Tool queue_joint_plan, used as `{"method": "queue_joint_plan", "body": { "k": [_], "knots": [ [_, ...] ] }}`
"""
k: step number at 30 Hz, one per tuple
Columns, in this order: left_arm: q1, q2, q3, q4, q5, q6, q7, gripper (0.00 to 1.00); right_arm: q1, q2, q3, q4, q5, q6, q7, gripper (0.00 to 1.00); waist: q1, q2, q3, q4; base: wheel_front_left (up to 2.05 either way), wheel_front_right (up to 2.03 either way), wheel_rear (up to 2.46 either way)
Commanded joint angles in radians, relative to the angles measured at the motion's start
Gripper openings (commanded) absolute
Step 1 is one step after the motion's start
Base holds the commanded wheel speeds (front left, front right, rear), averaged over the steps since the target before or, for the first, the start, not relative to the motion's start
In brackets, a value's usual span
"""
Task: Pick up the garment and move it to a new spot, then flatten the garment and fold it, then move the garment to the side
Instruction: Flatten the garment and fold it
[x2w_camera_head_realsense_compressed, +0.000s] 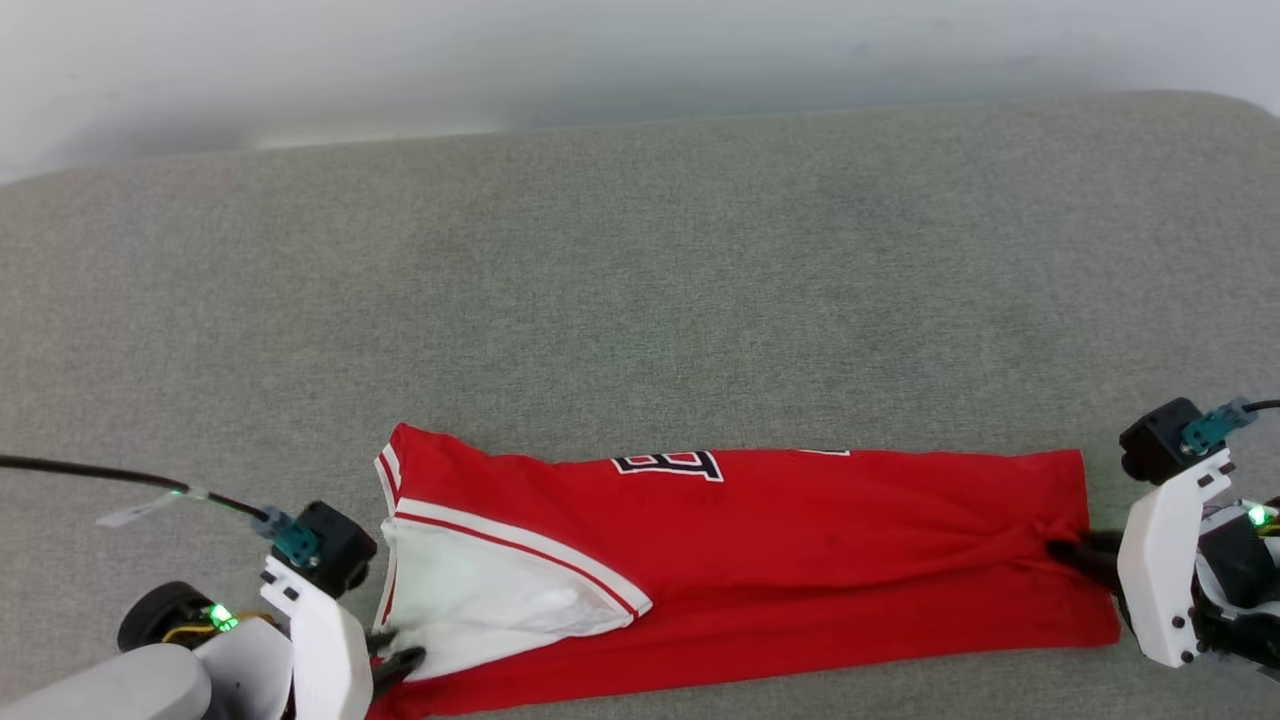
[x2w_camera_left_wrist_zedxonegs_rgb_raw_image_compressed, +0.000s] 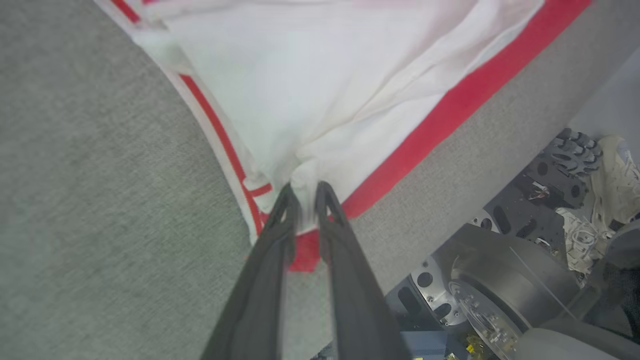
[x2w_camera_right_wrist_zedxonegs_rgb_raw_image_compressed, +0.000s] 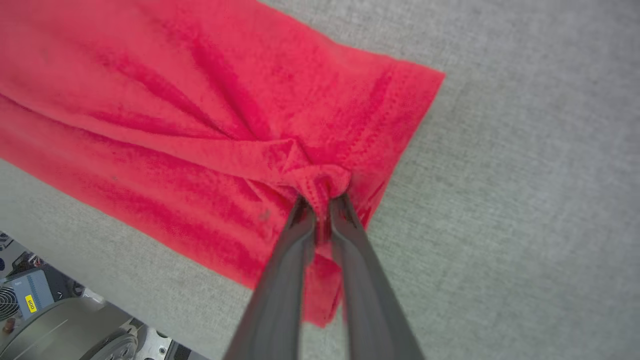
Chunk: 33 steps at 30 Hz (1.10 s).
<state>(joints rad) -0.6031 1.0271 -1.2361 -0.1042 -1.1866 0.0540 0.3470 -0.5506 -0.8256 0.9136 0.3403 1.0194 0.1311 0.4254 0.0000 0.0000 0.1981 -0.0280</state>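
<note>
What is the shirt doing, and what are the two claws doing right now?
garment: folded into a long strip, lying on the grey surface, bunched at both ends.
left gripper: opening at the garment's white sleeve end.
right gripper: opening at the garment's red hem end.

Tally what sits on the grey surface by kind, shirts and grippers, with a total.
Shirt: 1
Grippers: 2, the left gripper and the right gripper, each opening at one end of the shirt
Total: 3
</note>
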Motion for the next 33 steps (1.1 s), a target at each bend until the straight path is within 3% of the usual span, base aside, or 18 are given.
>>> {"method": "queue_joint_plan", "body": {
  "k": [1, 6, 8, 16, 18, 21, 25, 30, 33],
  "knots": [
    [0.011, 0.009, 0.011, -0.010, 0.012, 0.011, -0.026, 1.00, -0.001, 0.000, -0.012, -0.010, -0.006, -0.001, -0.018, 1.00, 0.0000, 0.0000, -0.009, -0.003, 0.00, 0.00, 0.00],
    [0.029, 0.048, 0.058, -0.065, 0.052, 0.082, -0.162, 1.00, 0.014, -0.029, -0.073, -0.064, -0.004, -0.001, -0.083, 1.00, 0.0000, 0.0000, -0.034, -0.008, 0.00, 0.00, 0.00],
    [0.042, 0.052, 0.099, -0.079, 0.080, 0.147, -0.272, 1.00, 0.034, -0.039, -0.131, -0.090, 0.001, -0.001, -0.131, 1.00, 0.0000, 0.0000, -0.042, -0.007, 0.00, 0.00, 0.00],
    [0.090, -0.035, 0.201, -0.026, 0.159, 0.347, -0.571, 1.00, 0.127, -0.025, -0.274, -0.050, 0.014, -0.001, -0.188, 1.00, 0.0000, 0.0000, -0.036, 0.004, 0.00, 0.00, 0.00],
    [0.100, -0.049, 0.216, -0.019, 0.166, 0.372, -0.588, 1.00, 0.137, -0.018, -0.293, -0.036, 0.021, -0.001, -0.189, 1.00, 0.0000, 0.0000, -0.033, 0.005, 0.00, 0.00, 0.00],
    [0.135, -0.088, 0.287, 0.001, 0.214, 0.456, -0.610, 1.00, 0.174, 0.008, -0.333, -0.006, 0.042, -0.001, -0.184, 1.00, 0.0000, 0.0000, -0.026, 0.008, 0.00, 0.00, 0.00],
    [0.214, -0.167, 0.441, -0.013, 0.343, 0.541, -0.613, 1.00, 0.216, 0.044, -0.367, 0.023, 0.057, -0.001, -0.166, 1.00, 0.0000, 0.0000, -0.015, 0.017, 0.00, 0.00, 0.00],
    [0.339, -0.263, 0.610, -0.028, 0.501, 0.578, -0.613, 1.00, 0.260, 0.099, -0.388, 0.050, 0.085, -0.001, -0.132, 1.00, 0.0000, 0.0000, -0.008, 0.025, 0.00, 0.00, 0.00],
    [0.410, -0.327, 0.707, -0.036, 0.580, 0.572, -0.612, 1.00, 0.278, 0.129, -0.394, 0.071, 0.099, -0.001, -0.111, 1.00, 0.0000, 0.0000, -0.005, 0.031, 0.00, 0.00, 0.00]
  ]
}}
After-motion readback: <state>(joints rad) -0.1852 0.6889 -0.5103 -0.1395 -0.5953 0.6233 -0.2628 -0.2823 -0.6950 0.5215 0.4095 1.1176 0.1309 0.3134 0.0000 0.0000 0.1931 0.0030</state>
